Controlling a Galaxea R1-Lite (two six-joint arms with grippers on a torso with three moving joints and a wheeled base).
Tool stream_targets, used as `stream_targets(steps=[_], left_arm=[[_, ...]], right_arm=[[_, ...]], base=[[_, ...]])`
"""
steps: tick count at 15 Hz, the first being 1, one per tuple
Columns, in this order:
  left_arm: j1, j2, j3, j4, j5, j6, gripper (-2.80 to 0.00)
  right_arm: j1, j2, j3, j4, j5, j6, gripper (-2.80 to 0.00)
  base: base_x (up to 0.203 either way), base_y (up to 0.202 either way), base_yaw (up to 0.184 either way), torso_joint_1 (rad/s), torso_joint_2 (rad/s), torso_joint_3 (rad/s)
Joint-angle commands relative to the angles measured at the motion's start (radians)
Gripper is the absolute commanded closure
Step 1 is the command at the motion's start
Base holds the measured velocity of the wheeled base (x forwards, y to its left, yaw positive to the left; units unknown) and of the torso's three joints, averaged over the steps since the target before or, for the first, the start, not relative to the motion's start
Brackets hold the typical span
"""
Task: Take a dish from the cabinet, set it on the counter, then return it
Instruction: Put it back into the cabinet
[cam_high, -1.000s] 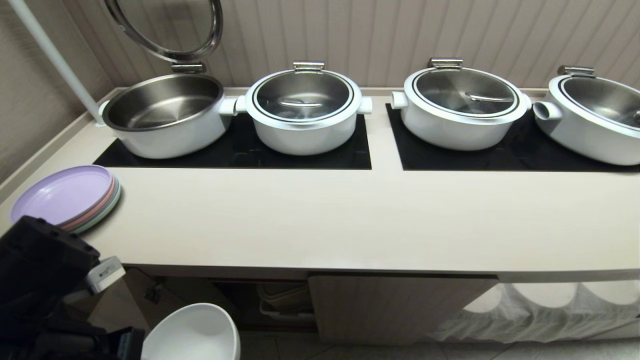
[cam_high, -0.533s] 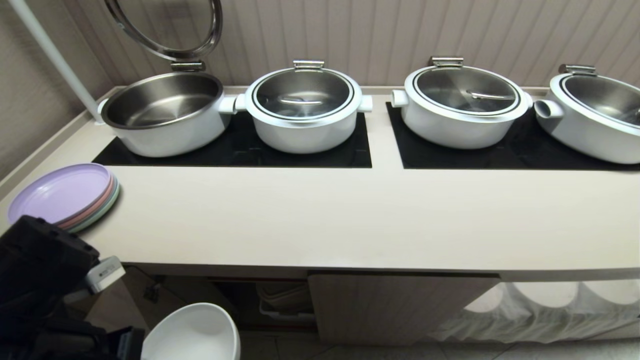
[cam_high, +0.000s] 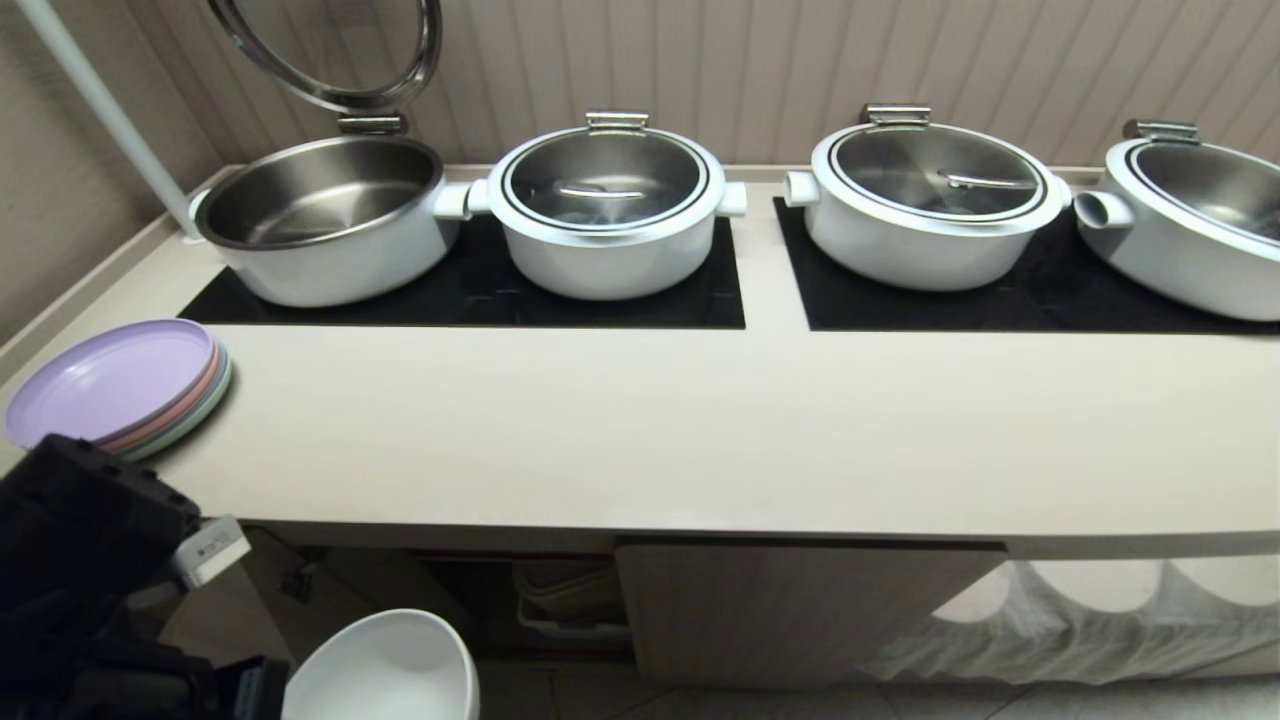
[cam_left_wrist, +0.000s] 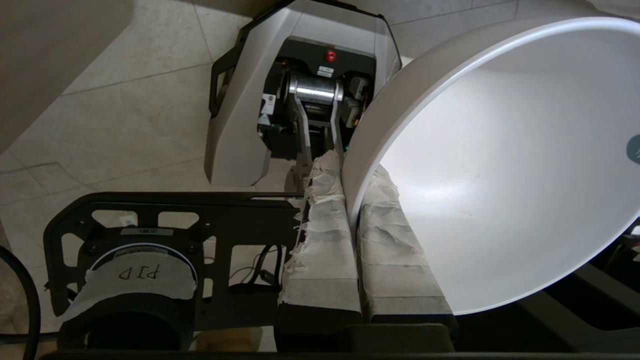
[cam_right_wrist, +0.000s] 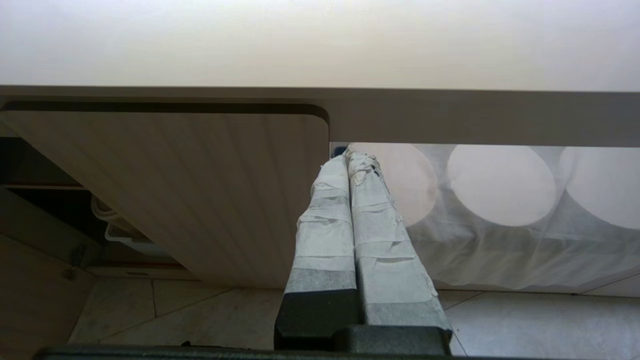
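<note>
The left tool (cam_left_wrist: 351, 210) is clamped on the rim of the dish (cam_left_wrist: 500, 165), holding it low at near left, below the table (cam_high: 640, 440) edge, in front of the open cabinet (cam_high: 780, 610). The right tool (cam_right_wrist: 350, 155) hangs closed, empty, near the cabinet door

Four pots (cam_high: 608, 215) line the counter's (cam_high: 640, 430) back edge, plates (cam_high: 115, 385) sit at its left end, the bowl (cam_high: 385, 668) below its front edge.

Fluted beige wall (cam_high: 760, 60) behind, pale tiled floor (cam_left_wrist: 110, 115), white pole (cam_high: 100, 110) left corner.
</note>
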Motion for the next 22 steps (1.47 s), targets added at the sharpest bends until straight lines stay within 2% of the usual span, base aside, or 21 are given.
stream_targets(steps=[1,18,22], left_arm=[[0.0,-0.001,0.002,0.004,0.001,-0.005,0.0],[0.005,-0.013,0.024,0.002,0.0,-0.004,0.0],[0.005,-0.004,0.053,-0.109,0.0,-0.003,0.0]], right_arm=[[0.001,0.002,0.0,0.001,0.001,0.0,0.0],[0.001,0.002,0.0,0.0,0.001,0.002,0.0],[0.001,0.002,0.0,0.001,0.001,0.002,0.0]], base=[[0.0,0.0,0.0,-0.091,0.19,0.103],[0.0,0.0,0.0,-0.122,0.26,0.135],[0.0,0.0,0.0,-0.153,0.32,0.161]])
